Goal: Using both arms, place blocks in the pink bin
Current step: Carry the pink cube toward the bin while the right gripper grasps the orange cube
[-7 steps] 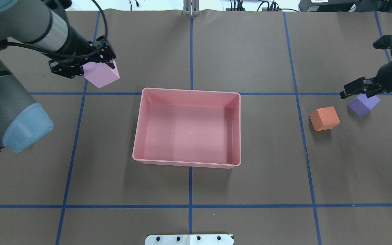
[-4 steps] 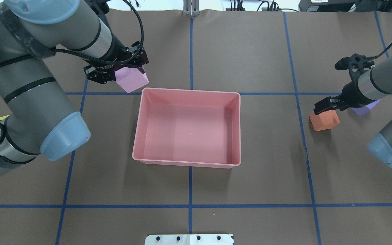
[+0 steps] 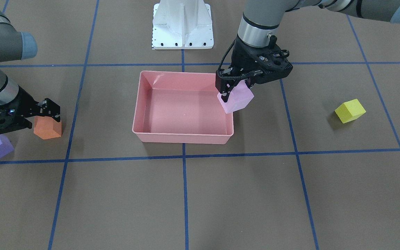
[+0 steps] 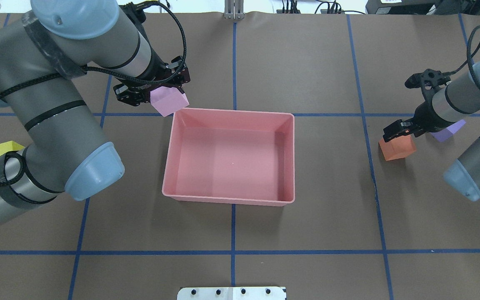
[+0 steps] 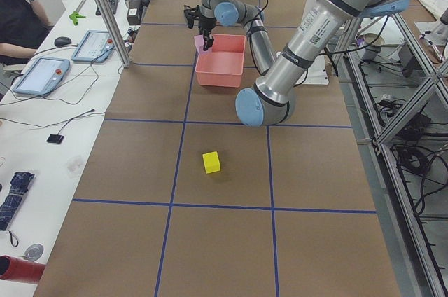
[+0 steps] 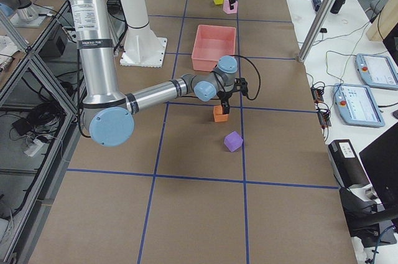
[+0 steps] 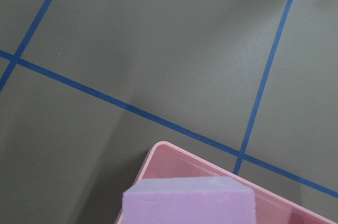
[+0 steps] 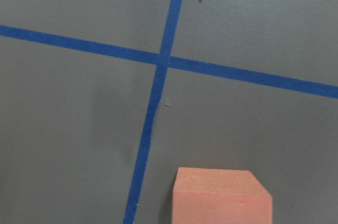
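My left gripper (image 4: 166,95) is shut on the pale pink block (image 4: 169,102) and holds it in the air over the far left corner of the pink bin (image 4: 231,111), which holds no blocks. In the front view the pink block (image 3: 235,100) hangs over the bin's rim (image 3: 182,138). My right gripper (image 4: 398,131) is open just above the orange block (image 4: 397,149), which sits on the table. The purple block (image 4: 448,130) lies just to the right of the right gripper. The yellow block (image 3: 350,110) lies far on my left side, partly behind the left arm in the overhead view.
The white pedestal base (image 3: 182,24) stands behind the bin on the robot's side. Blue tape lines cross the brown table. An operator (image 5: 21,10) sits at a side desk with tablets beyond the table's far edge.
My left arm has carried the pink block rightward to the bin's far left corner. My right gripper has moved left from the purple block to over the orange block.
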Available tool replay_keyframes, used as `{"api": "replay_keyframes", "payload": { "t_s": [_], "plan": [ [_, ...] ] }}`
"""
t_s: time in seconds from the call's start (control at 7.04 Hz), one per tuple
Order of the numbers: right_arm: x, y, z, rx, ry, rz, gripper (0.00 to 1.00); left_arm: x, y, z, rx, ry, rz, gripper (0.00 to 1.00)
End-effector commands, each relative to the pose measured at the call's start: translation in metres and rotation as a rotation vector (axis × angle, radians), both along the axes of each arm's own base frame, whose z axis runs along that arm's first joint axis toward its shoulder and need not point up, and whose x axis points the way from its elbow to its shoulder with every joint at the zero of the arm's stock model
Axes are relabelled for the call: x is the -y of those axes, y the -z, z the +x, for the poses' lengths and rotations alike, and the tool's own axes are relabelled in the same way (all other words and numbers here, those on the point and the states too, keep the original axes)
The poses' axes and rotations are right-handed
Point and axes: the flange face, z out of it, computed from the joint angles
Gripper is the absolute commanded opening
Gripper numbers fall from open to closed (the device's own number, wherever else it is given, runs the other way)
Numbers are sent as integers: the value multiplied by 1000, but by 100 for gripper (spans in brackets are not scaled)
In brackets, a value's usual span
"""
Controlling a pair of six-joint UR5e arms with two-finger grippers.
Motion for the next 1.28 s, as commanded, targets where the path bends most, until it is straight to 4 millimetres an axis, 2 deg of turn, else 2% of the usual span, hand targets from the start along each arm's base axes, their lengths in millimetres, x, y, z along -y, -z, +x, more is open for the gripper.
{"api": "replay_keyframes", "payload": {
  "t_s": [0.0, 0.28, 0.71, 0.85, 0.99, 1.14],
  "plan": [
    [7, -6, 7, -23, 30, 3, 100, -4, -1, 9, 12, 1, 10, 0],
    [2, -10, -21, -39, 66, 5, 100, -3, -3, 10, 17, 1, 6, 0],
    [1, -27, -33, -65, 83, -15, 100, -3, -1, 11, 14, 0, 8, 0],
    [3, -28, -30, -56, 89, -22, 94, -11, -1, 24, 16, -22, 5, 0],
    [7, -24, -33, -55, 88, -17, 89, -28, -3, 56, 11, -18, -32, 0],
    [7, -25, -31, -55, 85, -19, 91, -42, 22, 85, -17, 10, -26, 0]
  ]
}}
